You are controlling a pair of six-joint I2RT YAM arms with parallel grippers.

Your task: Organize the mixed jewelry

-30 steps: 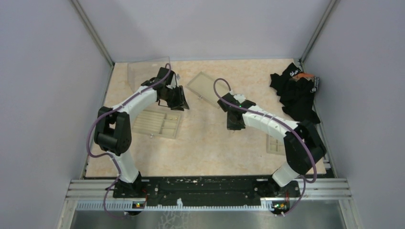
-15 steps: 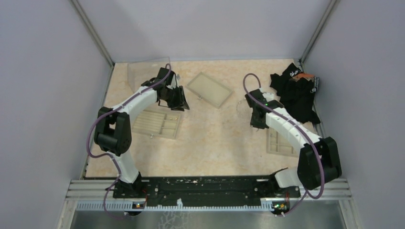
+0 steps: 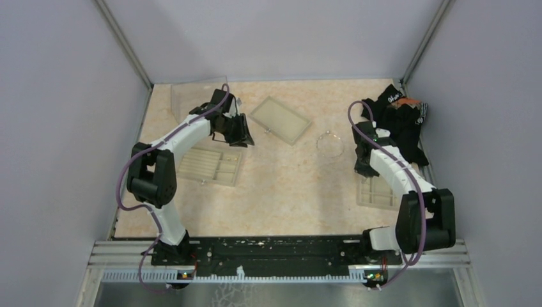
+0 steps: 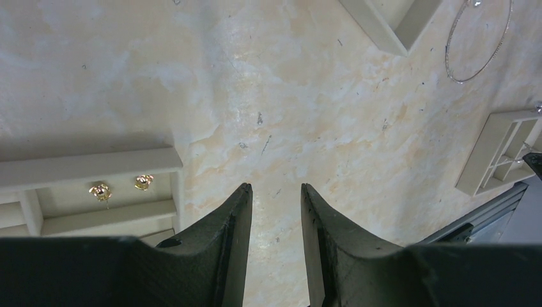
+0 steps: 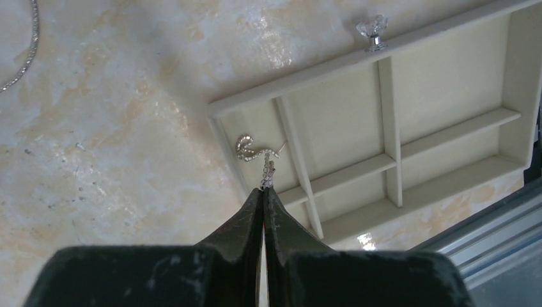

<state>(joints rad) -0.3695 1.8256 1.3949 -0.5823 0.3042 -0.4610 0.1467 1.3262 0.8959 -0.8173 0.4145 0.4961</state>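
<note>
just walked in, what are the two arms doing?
The right gripper is shut on a small curled rhinestone piece, holding it over a corner compartment of a beige divided plastic tray. The left gripper hangs open and empty above the marbled table, beside another beige tray holding two gold studs. A thin silvery wire loop lies loose on the table.

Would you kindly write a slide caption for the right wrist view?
Right gripper, shut on a sparkly curled jewelry piece, poised over a beige tray compartment.
</note>
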